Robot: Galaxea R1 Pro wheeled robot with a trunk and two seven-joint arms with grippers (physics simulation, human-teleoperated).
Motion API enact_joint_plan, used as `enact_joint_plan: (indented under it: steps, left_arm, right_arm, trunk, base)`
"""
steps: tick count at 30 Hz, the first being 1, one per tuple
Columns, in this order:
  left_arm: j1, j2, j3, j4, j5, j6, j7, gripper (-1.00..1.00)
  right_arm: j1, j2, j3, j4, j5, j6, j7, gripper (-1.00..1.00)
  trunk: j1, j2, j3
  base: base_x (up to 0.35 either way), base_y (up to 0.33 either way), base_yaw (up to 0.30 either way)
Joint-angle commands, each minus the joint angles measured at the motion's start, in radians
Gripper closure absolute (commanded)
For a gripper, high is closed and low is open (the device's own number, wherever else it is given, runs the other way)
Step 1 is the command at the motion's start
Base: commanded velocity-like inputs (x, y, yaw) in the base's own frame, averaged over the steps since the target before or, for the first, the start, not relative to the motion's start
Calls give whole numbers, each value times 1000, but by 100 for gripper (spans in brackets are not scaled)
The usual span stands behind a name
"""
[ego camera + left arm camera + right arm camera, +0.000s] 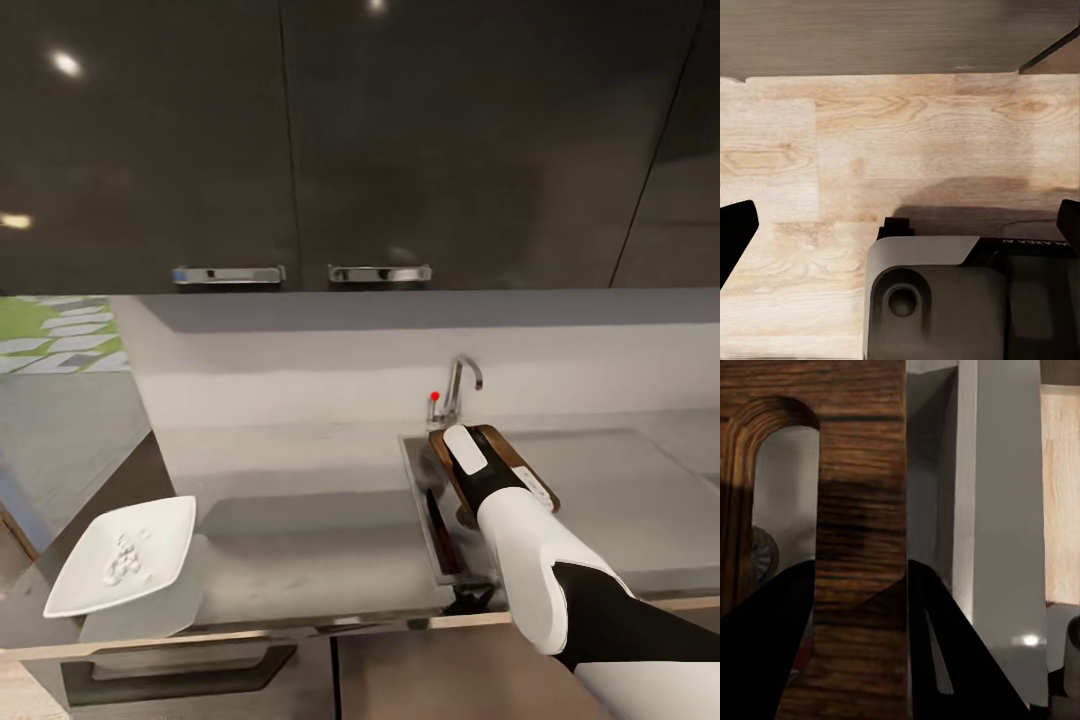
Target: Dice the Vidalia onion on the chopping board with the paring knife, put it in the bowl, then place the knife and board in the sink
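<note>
From the head view, we see our right arm reaching over the sink (425,500), holding the chopping board (520,465) tilted above the basin just below the tap (458,385). The bowl (125,555) sits well apart at the countertop's (300,500) left end, with pale bits in it (the diced onion, we judge). A dark slim shape along the basin's near-left wall may be the paring knife; we cannot tell.

In the left wrist view, the left gripper (900,232) hangs over wooden floor, its dark fingertips wide apart and empty.

In the right wrist view, the right gripper (859,607) is clamped on the board's strip beside its arched handle cut-out, one finger (765,637) on each face. We judge the board stiff, fairly heavy and smooth, so a firm pinch near the handle suits it. The basin's walls leave little room; it should go in slanted.
</note>
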Motion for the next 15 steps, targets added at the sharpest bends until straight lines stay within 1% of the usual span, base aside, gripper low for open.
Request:
enact_joint_plan:
  steps: [1, 5, 7, 15]
  left_arm:
    - [-2, 1, -3, 4, 7, -8, 1, -100]
    - [-2, 1, -3, 4, 8, -8, 1, -100]
    - [-2, 1, -3, 4, 7, -8, 1, -100]
    - [-2, 1, -3, 4, 8, -8, 1, -100]
  right_arm:
    - [-1, 1, -3, -1, 0, -3, -1, 100]
    - [-1, 1, -4, 0, 1, -3, -1, 100]
    - [-1, 1, -4, 0, 1, -3, -2, 100]
    - [0, 1, -5, 18, 4, -3, 3, 100]
  trunk:
    - [1, -2, -2]
    - [1, -2, -2]
    - [1, -2, -2]
    - [1, -2, -3]
  base:
    - [1, 0, 246]
    - [1, 0, 244]
    - [0, 0, 132]
    - [1, -2, 24]
